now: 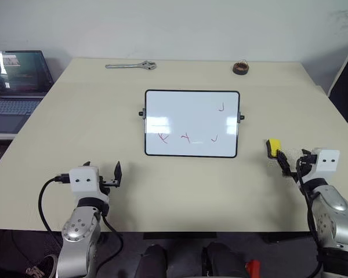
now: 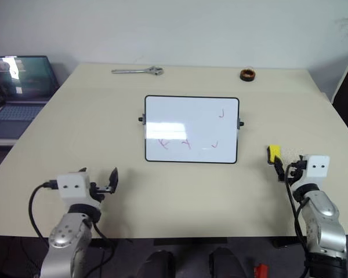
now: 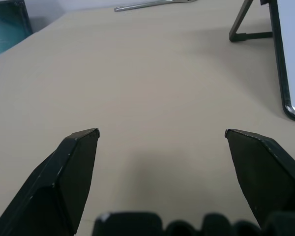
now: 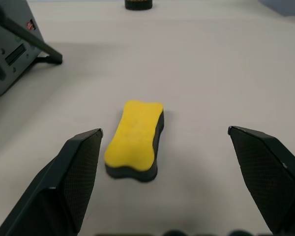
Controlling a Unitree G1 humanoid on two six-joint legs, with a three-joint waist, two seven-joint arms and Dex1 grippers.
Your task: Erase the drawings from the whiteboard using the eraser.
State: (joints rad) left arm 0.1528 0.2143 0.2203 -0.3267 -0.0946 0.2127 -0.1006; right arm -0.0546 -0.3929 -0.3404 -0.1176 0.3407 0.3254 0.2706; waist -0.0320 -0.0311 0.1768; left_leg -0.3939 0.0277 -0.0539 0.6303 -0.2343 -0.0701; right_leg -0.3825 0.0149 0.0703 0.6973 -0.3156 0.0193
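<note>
The whiteboard (image 1: pixel 191 116) stands propped on its stand in the middle of the table, and its back edge (image 4: pixel 7 54) appears in the right wrist view. Red drawings mark it: three squiggles along the lower part (image 1: pixel 187 138) and one at the upper right (image 1: pixel 221 106). The yellow eraser (image 4: pixel 135 138) lies flat on the table to the right of the board (image 1: pixel 272 147). My right gripper (image 4: pixel 164 130) is open just in front of the eraser, not touching it. My left gripper (image 3: pixel 161 132) is open over bare table at the front left (image 1: pixel 102 169).
A laptop (image 1: pixel 17 81) sits open beyond the table's left edge. A metal wrench (image 1: pixel 131 66) and a small brown ring-shaped roll (image 1: pixel 240 68) lie near the far edge. The beige table (image 1: pixel 75 116) has bare surface on both sides of the board.
</note>
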